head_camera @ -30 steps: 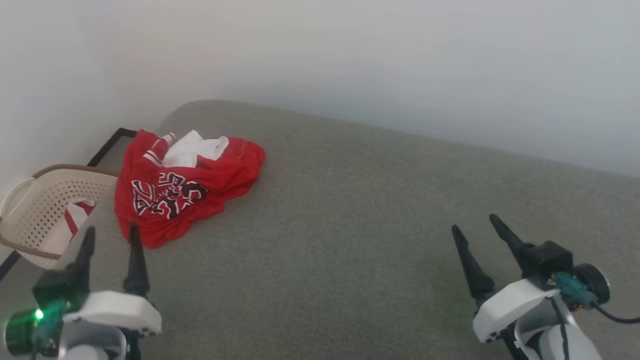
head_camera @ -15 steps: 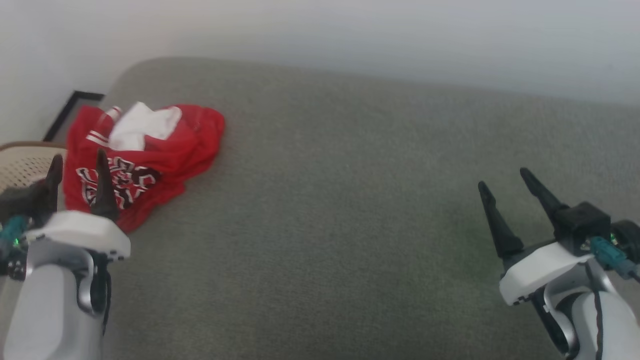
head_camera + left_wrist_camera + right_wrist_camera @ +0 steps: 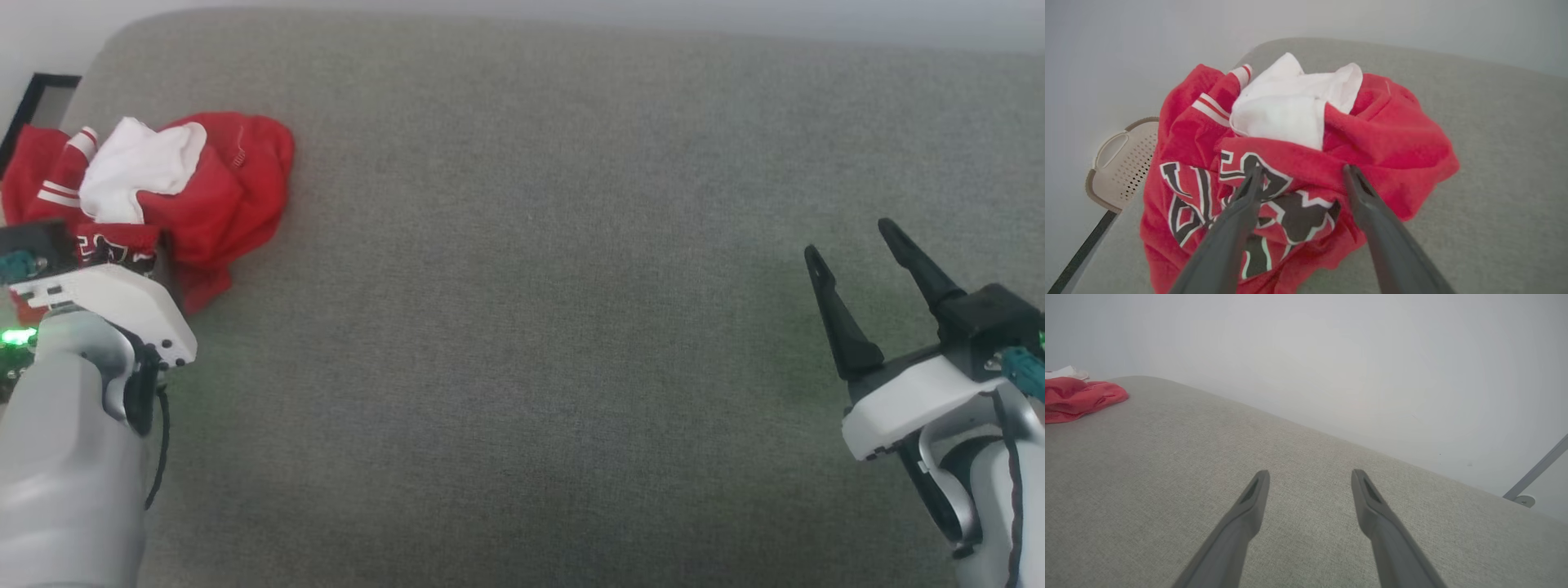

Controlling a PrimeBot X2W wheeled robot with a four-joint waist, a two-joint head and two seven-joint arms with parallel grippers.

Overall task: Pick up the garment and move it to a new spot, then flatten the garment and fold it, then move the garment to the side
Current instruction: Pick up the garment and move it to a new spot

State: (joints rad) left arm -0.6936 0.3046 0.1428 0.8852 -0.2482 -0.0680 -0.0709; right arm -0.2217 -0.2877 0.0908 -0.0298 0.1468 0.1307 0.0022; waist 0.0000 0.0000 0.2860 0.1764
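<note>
The garment (image 3: 220,188) is a red T-shirt with a white sleeve and striped trim, crumpled in a heap at the far left of the grey padded surface (image 3: 531,286). In the left wrist view, black-and-white lettering shows on the front of the garment (image 3: 1388,134). My left gripper (image 3: 1303,169) is open, and its tips stand on either side of a raised red fold above the lettering. Whether they touch the cloth I cannot tell. My right gripper (image 3: 847,237) is open and empty at the right, far from the garment (image 3: 1073,398). It is seen from behind as the right gripper (image 3: 1310,473).
A beige perforated basket (image 3: 1122,163) stands off the surface's left edge, beside a black frame bar (image 3: 33,98). A pale wall runs behind the surface. A grey metal leg (image 3: 1535,469) shows beyond the right end.
The head camera has tilted down, so the whole picture has shifted. My left gripper has moved forward from in front of the garment to over its lettering. Both grippers have stayed open.
</note>
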